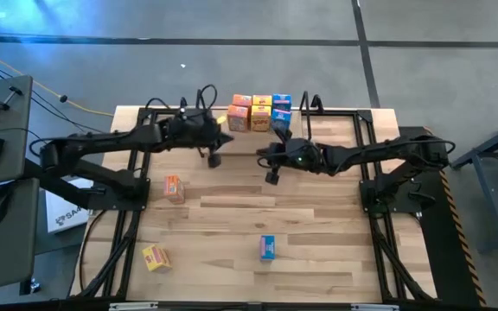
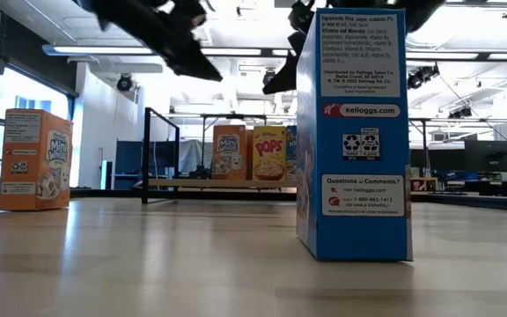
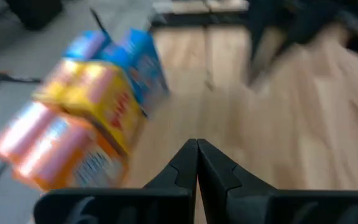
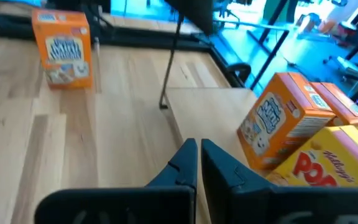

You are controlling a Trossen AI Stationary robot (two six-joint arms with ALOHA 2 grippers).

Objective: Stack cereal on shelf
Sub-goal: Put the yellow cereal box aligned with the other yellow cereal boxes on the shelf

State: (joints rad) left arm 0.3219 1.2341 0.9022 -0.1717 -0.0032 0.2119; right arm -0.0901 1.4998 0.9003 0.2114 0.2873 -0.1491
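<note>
a cluster of small rectangular cardboard cereal boxes [image 1: 259,111], orange, yellow and blue, sits packed together on the shelf [image 1: 335,117], a pale wooden board with thin black wire frames upright at its ends, at the far edge of the desk [image 1: 318,250]. the desk top is light planked wood with visible grain and staggered joints.

three more boxes lie apart on the desk: an orange box [image 1: 174,187] toward the left side, a yellow box [image 1: 155,257] near the front left corner, and a blue box [image 1: 267,248] near the front middle, which in the low view stands upright with its glossy printed side panel facing the camera.

the left tool [image 1: 214,159] hangs above the desk just in front of the shelf, left of the cluster; its two dark tapered fingers [image 3: 185,168] are pressed together with nothing between them. the right tool [image 1: 273,177] hangs close by, just in front of the cluster, its dark fingers [image 4: 188,163] pressed together, holding nothing.
</note>
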